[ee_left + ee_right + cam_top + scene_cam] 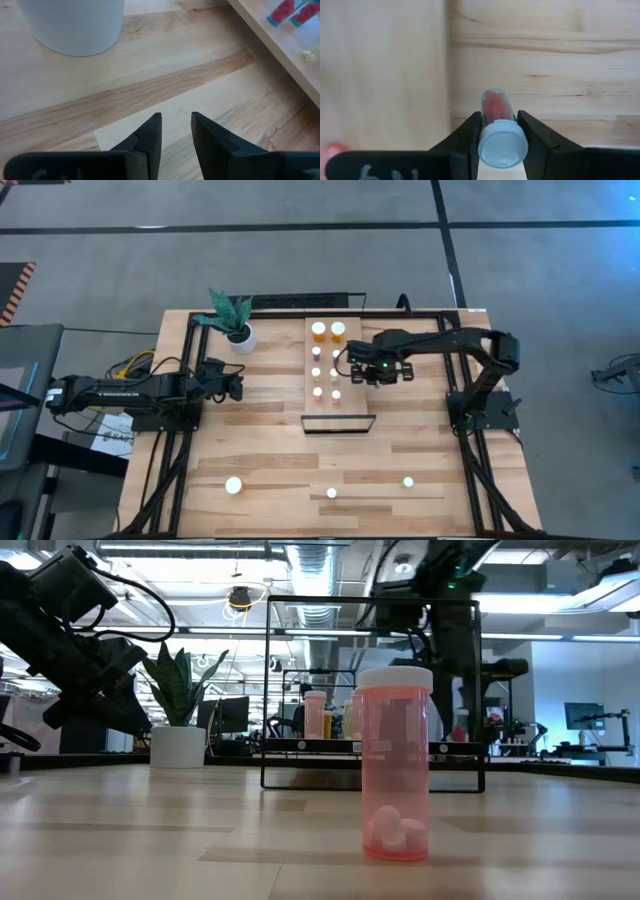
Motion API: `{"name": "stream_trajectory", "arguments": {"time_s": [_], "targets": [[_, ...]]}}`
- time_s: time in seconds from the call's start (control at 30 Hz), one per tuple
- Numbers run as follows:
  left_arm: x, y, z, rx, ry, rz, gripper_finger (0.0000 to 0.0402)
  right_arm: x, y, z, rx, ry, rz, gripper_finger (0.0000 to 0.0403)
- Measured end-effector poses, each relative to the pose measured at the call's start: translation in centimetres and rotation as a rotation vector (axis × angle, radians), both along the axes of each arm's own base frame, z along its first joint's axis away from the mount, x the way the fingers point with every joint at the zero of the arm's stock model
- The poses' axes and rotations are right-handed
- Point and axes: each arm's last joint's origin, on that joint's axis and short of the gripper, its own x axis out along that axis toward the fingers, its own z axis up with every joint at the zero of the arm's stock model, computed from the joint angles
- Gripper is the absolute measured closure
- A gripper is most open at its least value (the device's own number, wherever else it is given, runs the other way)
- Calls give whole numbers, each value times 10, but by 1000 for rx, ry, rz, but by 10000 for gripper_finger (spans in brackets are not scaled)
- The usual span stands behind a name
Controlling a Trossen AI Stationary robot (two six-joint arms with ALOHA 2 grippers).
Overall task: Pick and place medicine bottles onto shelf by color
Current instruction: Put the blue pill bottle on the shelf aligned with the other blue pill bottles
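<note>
I have the right gripper (498,145) at centre right of the overhead frame, beside the shelf (322,375), its fingers clamped on the white cap of a small bottle (496,112) with red contents. My left gripper (176,132) waits centre left, beside the white pot (75,22), fingers slightly open, holding nothing.

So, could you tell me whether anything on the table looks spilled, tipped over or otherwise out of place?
Nothing stands out. The bottles on the shelf stand upright, as do three loose ones on the near table, including the orange bottle. The right gripper is shut on a small bottle beside the shelf; the left gripper waits slightly open near the plant pot.
</note>
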Motion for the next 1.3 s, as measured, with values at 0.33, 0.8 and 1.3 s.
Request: {"name": "stream_trajectory", "arguments": {"time_s": [0.33, 0.8, 1.3], "targets": [[0, 0, 0, 0, 0, 0, 310, 10, -20, 21, -25, -57, 27, 274], [0, 0, 0, 0, 0, 0, 310, 17, -26, 35, -97, -101, 101, 280], [0, 0, 0, 0, 0, 0, 310, 47, -34, 21, -88, -48, 203, 280]]}}
